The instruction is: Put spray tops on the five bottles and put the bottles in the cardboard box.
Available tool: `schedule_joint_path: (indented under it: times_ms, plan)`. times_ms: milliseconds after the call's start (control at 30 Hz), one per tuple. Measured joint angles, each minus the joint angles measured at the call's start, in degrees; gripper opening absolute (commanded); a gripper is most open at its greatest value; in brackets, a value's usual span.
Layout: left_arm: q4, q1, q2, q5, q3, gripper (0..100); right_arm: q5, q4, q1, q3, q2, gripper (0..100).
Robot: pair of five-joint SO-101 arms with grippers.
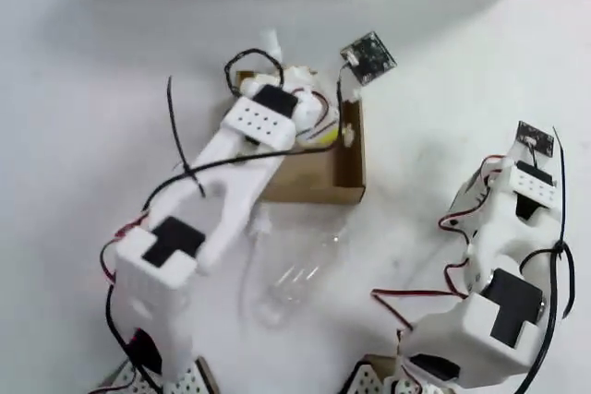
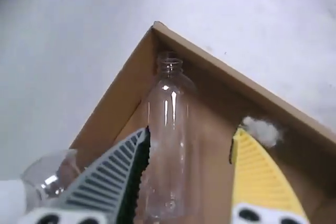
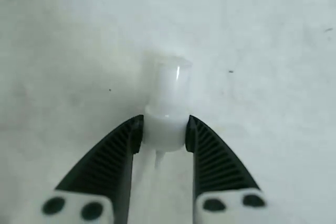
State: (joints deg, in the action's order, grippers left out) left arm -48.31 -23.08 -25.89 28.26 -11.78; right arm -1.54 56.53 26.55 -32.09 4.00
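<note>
One topless bottle (image 2: 168, 129) lies beneath the spread left gripper (image 2: 190, 135); right gripper (image 3: 164, 124), pinching a spray top (image 3: 170, 85), must align squarely.

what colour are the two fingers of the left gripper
The left gripper has one grey finger and one yellow finger; the left wrist view shows them best.

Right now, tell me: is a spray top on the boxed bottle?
No, the bottle inside the cardboard box shows a bare, open neck.
</note>
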Motion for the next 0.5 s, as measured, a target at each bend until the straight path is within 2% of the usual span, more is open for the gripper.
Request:
schedule_joint_path:
  times_ms: [500]
  plan:
    - [0.0,2.7,-10.4,0.0,-8.8,25,0.0,0.0,0.0,0.0,0.0,1.5]
